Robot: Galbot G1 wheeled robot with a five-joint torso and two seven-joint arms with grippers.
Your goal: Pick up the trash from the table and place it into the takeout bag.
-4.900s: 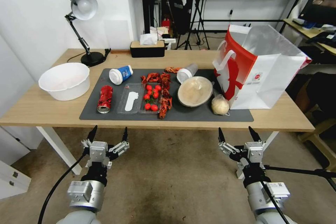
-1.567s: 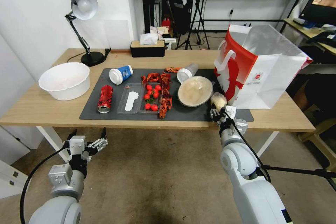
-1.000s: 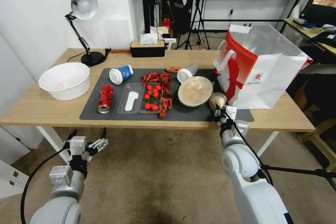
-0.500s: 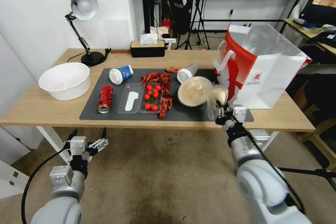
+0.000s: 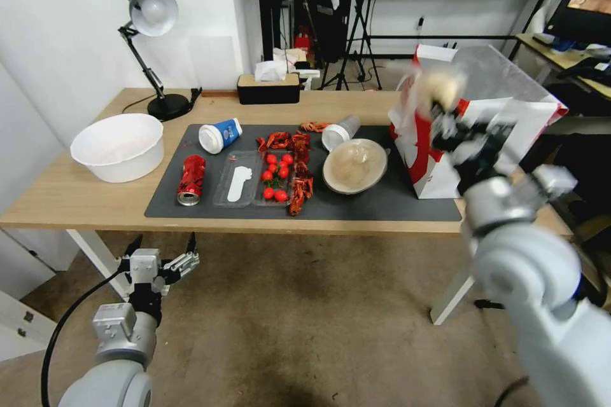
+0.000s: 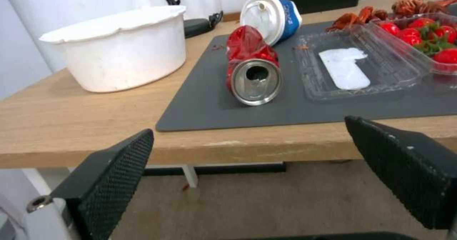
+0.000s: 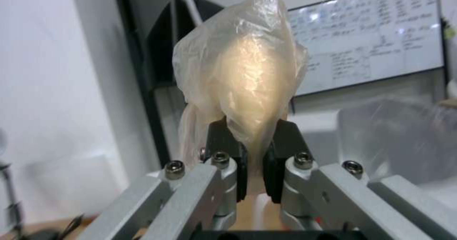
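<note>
Since the frame half a second earlier, the right tool (image 5: 445, 116) had swung up from the front edge of the surface (image 5: 83, 197) to the height of the takeout bag's rim, carrying the beige ball (image 5: 438, 86) with it; the ball had left its place on the dark grey mat (image 5: 363, 206) beside the round beige lidded bowl (image 5: 354, 166). The right tool was clenched on the ball: in the right wrist view its two dark fingers (image 7: 227, 150) pinched the lower end of the plastic-wrapped beige ball (image 7: 242, 79), which stood upright above them. In the head view the ball appeared in front of the upper part of the takeout bag (image 5: 503, 121), near its red side panel; whether it was already over the opening could not be told.

The takeout bag stood upright at the right end of the surface. The rest of the trash lay on the mat: the red drink can (image 5: 191, 179) on its side with its open end toward the front edge, the blue-and-white paper cup (image 5: 219, 135) on its side behind it, the clear plastic cup (image 5: 340, 132) on its side just behind the lidded bowl.

The left tool (image 5: 160, 257) was held out in front of the front edge of the surface, slightly above its height, its fingers (image 6: 107, 183) spread wide and holding nothing, the can (image 6: 251, 74) lying ahead of it
</note>
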